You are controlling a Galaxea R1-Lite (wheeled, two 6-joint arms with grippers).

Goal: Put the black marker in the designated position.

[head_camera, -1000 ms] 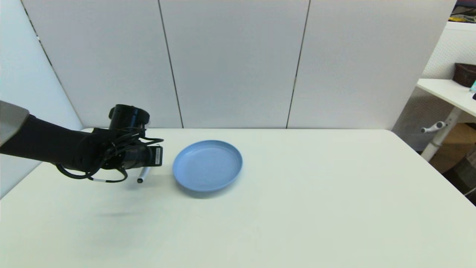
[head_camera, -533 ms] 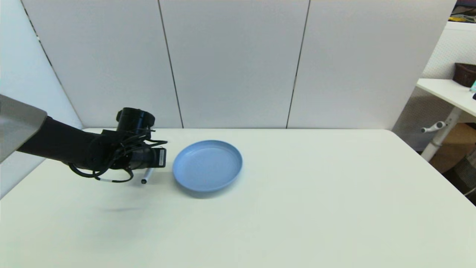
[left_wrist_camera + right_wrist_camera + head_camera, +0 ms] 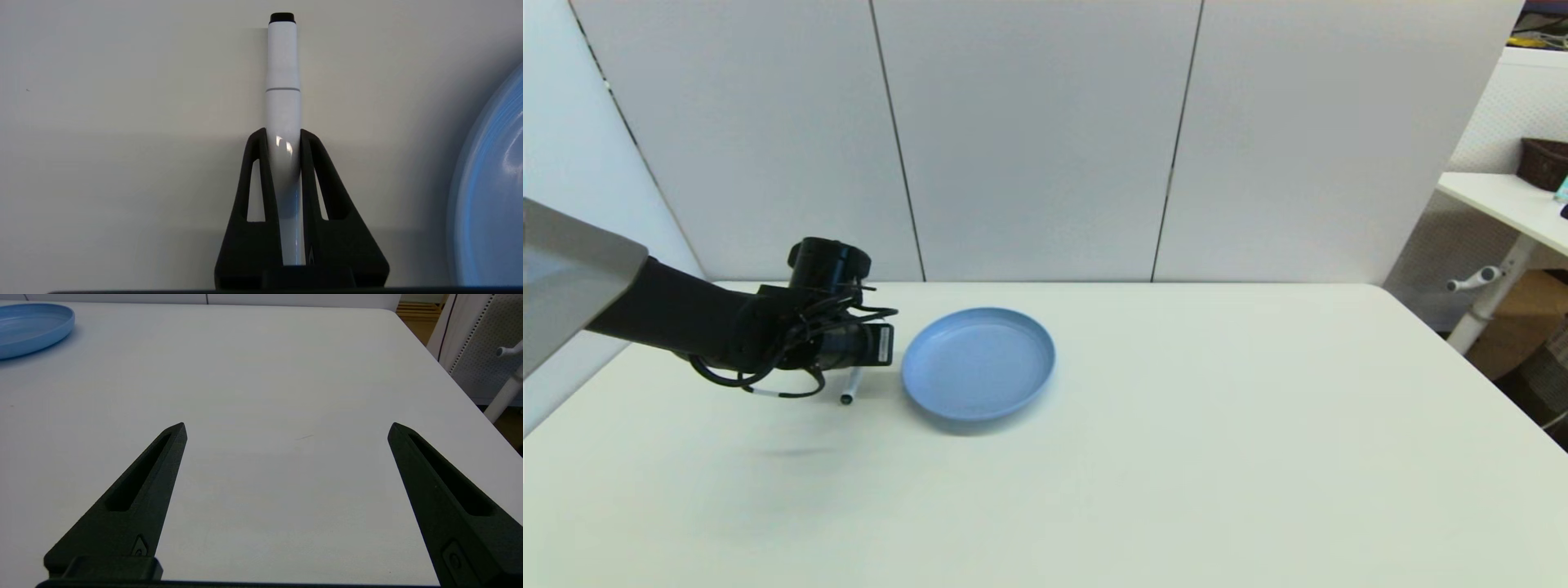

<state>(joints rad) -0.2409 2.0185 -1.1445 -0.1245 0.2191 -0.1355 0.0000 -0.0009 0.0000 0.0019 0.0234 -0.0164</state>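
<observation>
Matte black left arm (image 3: 678, 322) with looped black cables, white label; each black plastic gripper (image 3: 282, 134) has 2 slotted triangular fingers.

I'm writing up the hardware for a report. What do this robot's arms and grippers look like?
The left arm is black past a grey upper segment, with looped black cables and a white label on its wrist. The left gripper has two matte black fingers, triangular with slotted cut-outs. The right gripper has matching long, tapering black fingers with slots and a small embossed mark near each base.
</observation>
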